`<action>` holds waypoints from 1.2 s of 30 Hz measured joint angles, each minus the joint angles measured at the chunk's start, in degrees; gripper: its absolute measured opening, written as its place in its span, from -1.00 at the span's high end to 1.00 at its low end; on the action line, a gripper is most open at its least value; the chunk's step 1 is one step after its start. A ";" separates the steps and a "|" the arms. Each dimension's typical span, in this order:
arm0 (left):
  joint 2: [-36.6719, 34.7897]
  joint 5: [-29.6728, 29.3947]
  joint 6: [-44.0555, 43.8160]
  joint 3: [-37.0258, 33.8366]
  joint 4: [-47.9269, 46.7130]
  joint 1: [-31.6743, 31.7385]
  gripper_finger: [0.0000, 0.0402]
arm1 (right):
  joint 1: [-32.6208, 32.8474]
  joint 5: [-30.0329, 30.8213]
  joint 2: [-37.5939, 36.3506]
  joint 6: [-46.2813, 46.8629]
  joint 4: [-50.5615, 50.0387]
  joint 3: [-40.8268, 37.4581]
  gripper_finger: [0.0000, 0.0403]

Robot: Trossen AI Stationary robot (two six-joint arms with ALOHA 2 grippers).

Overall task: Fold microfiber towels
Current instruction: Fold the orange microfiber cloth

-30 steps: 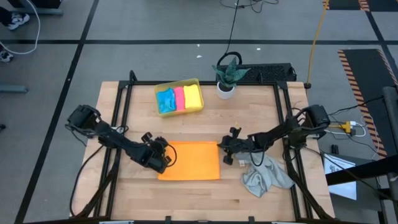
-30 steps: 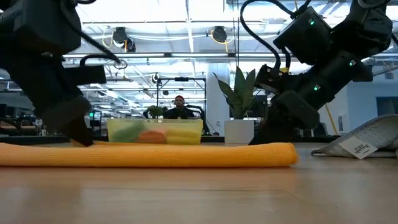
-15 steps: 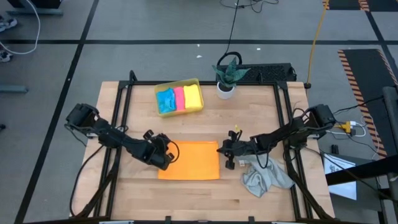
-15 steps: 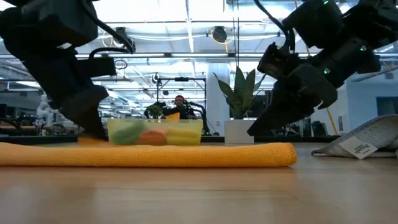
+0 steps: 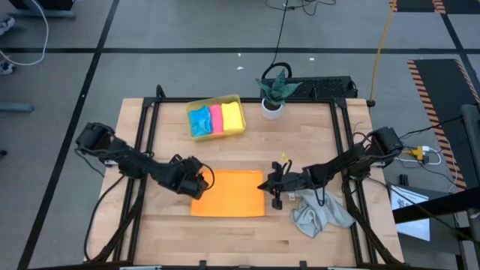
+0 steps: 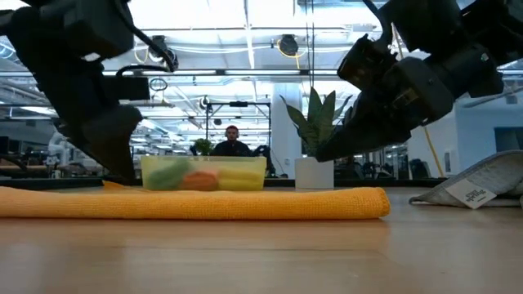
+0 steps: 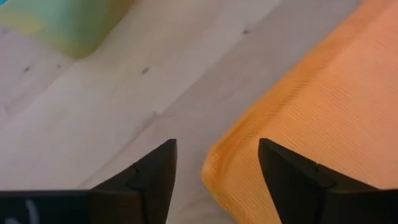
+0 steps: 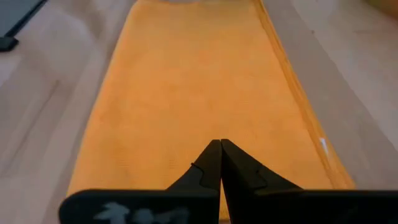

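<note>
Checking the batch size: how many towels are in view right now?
5: blue, pink and yellow in the tray; orange flat mid-table; grey crumpled to its right. More may be hidden in the tray.

Two dark jointed arms, black cables, tapered black fingers (image 7: 152,180).

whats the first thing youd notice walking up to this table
The orange towel lies flat and folded at the table's front middle, with a tool at each side edge: the left tool open over its corner, the right tool shut. Behind it a yellow tray holds blue, pink and yellow towels, beside a potted plant. A crumpled grey towel sits front right.
</note>
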 joint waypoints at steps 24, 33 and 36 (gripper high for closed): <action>0.90 3.21 -0.97 -8.23 23.54 -7.20 0.40 | -7.43 5.59 2.61 -4.01 -9.03 0.04 1.00; 0.99 -0.79 12.78 -8.19 42.97 -9.04 0.40 | -7.56 9.35 -0.21 -4.64 -9.79 -0.04 1.00; 0.99 -1.60 15.33 -8.17 42.83 -7.54 0.40 | -5.39 4.25 -0.27 -3.26 -7.71 0.03 1.00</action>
